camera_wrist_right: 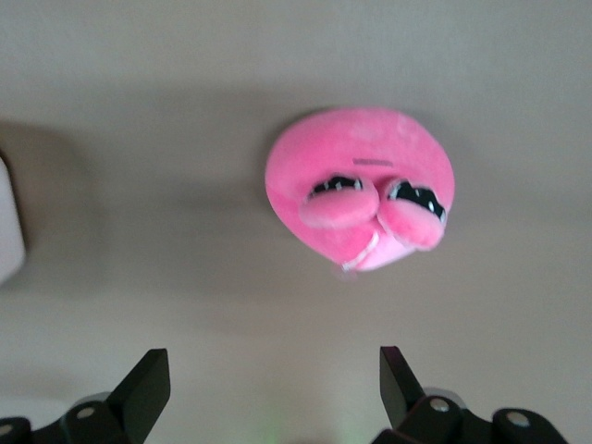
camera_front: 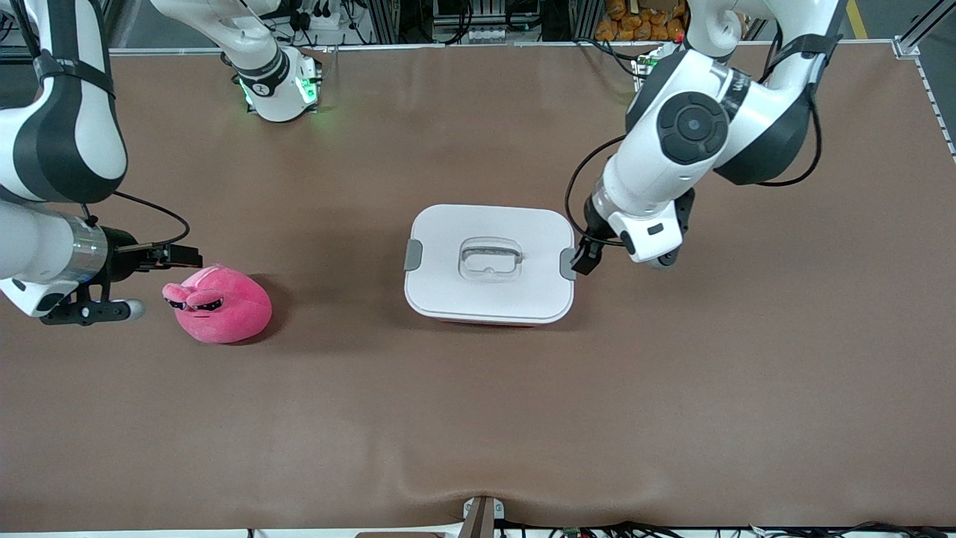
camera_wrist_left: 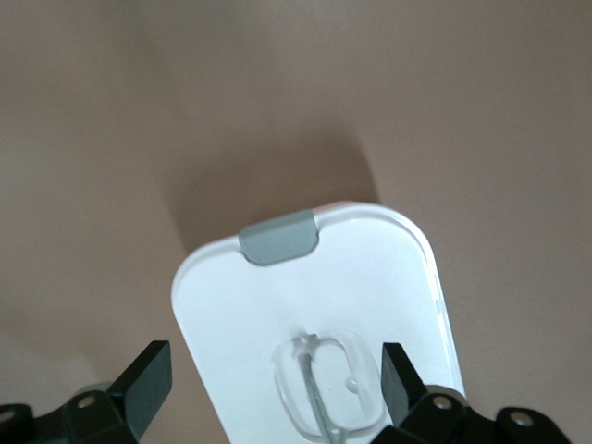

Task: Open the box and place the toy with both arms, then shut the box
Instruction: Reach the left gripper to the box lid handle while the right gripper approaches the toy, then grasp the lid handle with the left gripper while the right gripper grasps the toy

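I am operating in a robotics lab: 2 white arms are mounted at a brown-covered surface (camera_front: 478,418), with aluminium framing (camera_front: 388,19) and cable bundles (camera_front: 314,15) along its edge.

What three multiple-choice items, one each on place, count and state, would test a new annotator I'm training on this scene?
1. The toy lies: A) in the box B) on the table toward the right arm's end C) on the lid
2. Grey clips on the box lid: A) one B) two C) four
3. The left gripper is: A) open B) shut on the toy C) shut on the handle

B: it sits on bare table beside the right gripper.
B: one at each end.
A: the left wrist view shows its fingers spread.
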Controlling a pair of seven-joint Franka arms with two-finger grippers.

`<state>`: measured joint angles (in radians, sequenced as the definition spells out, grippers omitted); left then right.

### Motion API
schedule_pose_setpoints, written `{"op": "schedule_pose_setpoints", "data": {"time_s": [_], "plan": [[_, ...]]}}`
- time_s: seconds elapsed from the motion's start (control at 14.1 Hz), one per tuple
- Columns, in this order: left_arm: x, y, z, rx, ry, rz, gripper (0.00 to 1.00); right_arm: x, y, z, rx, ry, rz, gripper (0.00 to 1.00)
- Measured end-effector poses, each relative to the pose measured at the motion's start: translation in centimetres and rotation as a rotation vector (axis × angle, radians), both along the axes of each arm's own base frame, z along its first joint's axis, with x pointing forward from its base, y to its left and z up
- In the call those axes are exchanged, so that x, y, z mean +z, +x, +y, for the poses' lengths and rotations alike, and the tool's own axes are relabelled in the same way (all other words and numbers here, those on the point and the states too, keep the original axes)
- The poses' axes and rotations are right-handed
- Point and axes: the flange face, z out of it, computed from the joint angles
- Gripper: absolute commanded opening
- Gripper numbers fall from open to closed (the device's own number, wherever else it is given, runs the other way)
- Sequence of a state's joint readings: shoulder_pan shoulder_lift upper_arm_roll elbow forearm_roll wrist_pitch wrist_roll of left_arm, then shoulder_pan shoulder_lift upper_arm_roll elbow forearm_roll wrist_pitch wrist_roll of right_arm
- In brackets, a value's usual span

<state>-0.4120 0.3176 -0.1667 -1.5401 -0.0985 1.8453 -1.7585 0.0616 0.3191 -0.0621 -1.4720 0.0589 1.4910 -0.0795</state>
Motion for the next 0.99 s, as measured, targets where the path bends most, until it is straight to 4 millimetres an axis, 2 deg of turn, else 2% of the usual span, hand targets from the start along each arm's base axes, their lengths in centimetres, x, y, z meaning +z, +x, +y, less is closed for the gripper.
{"op": "schedule_pose_setpoints", "data": {"time_s": [0.28,0.42,0.57,0.71,0.85,0.99], "plan": [[-2.0,-0.6,-3.2,0.088,-0.010,-0.006,1.00,-0.3,-0.7,-4.8,0.135,0.024,0.040,1.00],[-2.6,-1.0,-4.4,0.117,-0.010,-0.001,1.00,-0.2,-0.8,-4.9,0.168,0.036,0.036,1.00],[-3.0,-1.3,-5.6,0.157,-0.009,0.007,1.00,0.2,-1.0,-3.0,0.207,0.034,0.015,1.00],[-3.8,-1.4,-7.0,0.198,-0.013,0.011,1.00,0.5,-1.7,-0.1,0.267,0.021,-0.004,1.00],[-4.8,-1.6,-8.5,0.235,-0.020,0.006,1.00,0.9,-2.9,2.7,0.406,0.032,-0.005,1.00],[-5.9,-1.9,-9.6,0.267,-0.007,0.000,0.97,1.0,-3.3,4.0,0.569,0.064,-0.023,1.00]]}}
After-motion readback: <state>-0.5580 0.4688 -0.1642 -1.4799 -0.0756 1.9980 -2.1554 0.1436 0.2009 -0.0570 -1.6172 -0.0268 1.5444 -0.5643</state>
